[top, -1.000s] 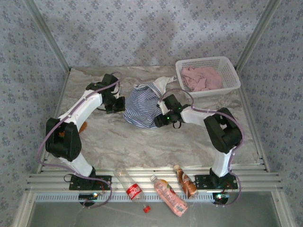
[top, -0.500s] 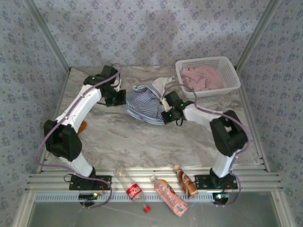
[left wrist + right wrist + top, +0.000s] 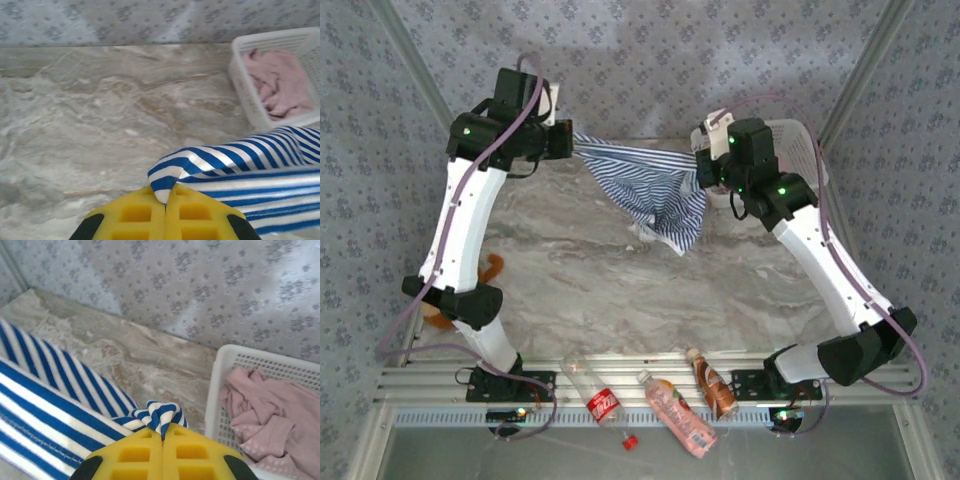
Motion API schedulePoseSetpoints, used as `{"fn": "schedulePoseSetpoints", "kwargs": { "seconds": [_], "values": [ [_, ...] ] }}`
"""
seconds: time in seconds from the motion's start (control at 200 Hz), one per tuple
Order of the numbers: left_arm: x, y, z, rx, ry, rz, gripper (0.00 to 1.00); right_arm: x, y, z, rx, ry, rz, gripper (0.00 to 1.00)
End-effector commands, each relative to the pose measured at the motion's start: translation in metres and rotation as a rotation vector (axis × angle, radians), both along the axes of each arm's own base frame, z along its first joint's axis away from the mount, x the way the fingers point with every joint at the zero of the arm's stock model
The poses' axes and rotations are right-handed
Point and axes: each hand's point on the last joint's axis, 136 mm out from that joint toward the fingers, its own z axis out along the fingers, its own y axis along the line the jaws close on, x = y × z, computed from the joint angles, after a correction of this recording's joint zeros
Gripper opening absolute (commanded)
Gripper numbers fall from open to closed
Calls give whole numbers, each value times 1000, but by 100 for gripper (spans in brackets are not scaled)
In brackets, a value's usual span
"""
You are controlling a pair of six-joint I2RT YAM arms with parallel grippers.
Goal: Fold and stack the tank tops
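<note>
So: striped top [image 3: 645,185] hangs stretched between both grippers above the table [image 3: 620,290], middle sagging. Left gripper [image 3: 165,192] and right gripper [image 3: 162,432] are each clenched on only a small nip of cloth at the pad tips.

Risk: a nip slips out under tension, or the bunched sag lands creased.

Pink top [image 3: 265,400] sits crumpled in the basket [image 3: 212,400], just right of the right gripper.

Which edge is pinched, probably the hem, is hard to make out. From above the right arm covers most of the basket.
</note>
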Motion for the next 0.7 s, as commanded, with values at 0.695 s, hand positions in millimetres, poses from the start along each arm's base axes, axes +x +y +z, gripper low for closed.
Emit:
{"fn": "schedulePoseSetpoints", "kwargs": {
  "seconds": [0.695],
  "values": [
    [-20,78,-269,145,484,254,0,-32,155,-251,-129,478,429,45]
  ]
}}
